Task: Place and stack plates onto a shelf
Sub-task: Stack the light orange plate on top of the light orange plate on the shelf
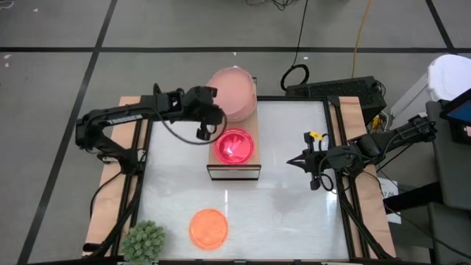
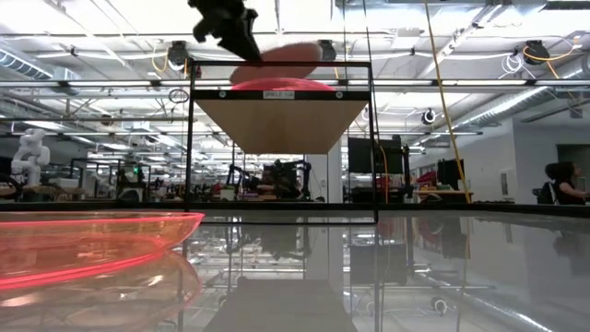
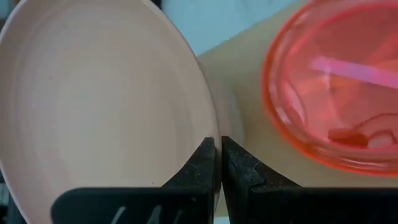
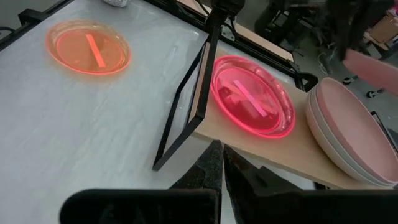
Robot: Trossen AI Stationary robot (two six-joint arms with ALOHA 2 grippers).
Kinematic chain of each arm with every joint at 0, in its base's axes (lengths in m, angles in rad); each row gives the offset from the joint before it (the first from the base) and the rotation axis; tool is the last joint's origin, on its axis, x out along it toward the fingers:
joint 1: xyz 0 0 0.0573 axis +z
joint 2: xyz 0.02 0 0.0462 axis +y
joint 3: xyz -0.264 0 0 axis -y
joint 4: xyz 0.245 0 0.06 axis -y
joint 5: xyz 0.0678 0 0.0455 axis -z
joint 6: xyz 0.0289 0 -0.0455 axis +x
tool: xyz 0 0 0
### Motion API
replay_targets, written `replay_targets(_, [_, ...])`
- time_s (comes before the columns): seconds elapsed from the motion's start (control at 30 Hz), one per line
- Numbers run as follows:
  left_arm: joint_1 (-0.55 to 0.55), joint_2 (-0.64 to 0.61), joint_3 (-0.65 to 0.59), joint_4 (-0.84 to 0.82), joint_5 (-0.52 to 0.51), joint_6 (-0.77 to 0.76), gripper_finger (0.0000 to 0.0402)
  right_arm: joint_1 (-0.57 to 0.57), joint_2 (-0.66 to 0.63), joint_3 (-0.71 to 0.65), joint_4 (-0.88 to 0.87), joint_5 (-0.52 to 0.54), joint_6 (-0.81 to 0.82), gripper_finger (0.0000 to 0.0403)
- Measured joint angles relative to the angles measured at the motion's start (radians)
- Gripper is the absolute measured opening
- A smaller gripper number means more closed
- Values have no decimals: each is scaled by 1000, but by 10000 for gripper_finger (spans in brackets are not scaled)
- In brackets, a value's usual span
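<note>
My left gripper (image 1: 217, 116) is over the far half of the shelf (image 1: 254, 168), shut on a dusty pink plate (image 1: 234, 88). In the right wrist view that plate (image 4: 373, 65) hangs tilted above a stack of dusty pink plates (image 4: 345, 134) resting on the shelf's far end. A hot pink plate (image 1: 234, 146) lies flat on the shelf's near half. An orange plate (image 1: 208, 227) lies on the table near the front edge. My right gripper (image 1: 294, 160) waits shut above the table, right of the shelf, touching nothing. My left gripper (image 3: 217, 146) pinches the dusty pink plate by its rim (image 3: 210, 124), on the side facing the hot pink plate, between the two fingers. The fingers come from the table's left, slanting down. The plate is lifted and tilted above the stack (image 2: 277, 55).
A spiky green plant ball (image 1: 143, 239) sits at the table's near left corner. Wooden side boards (image 1: 110, 199) run along both table edges. The glossy table top (image 1: 294, 213) is bare to the right of the shelf. A person (image 2: 560, 180) sits far off.
</note>
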Motion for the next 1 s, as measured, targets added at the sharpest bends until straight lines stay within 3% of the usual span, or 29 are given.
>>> replay_targets(0.4, [37,76,0,25,7,-25,34,0,0,0,-20,0,-8,0])
replay_targets(1.0, [37,79,0,45,10,-112,45,0,0,0,-20,0,3,0])
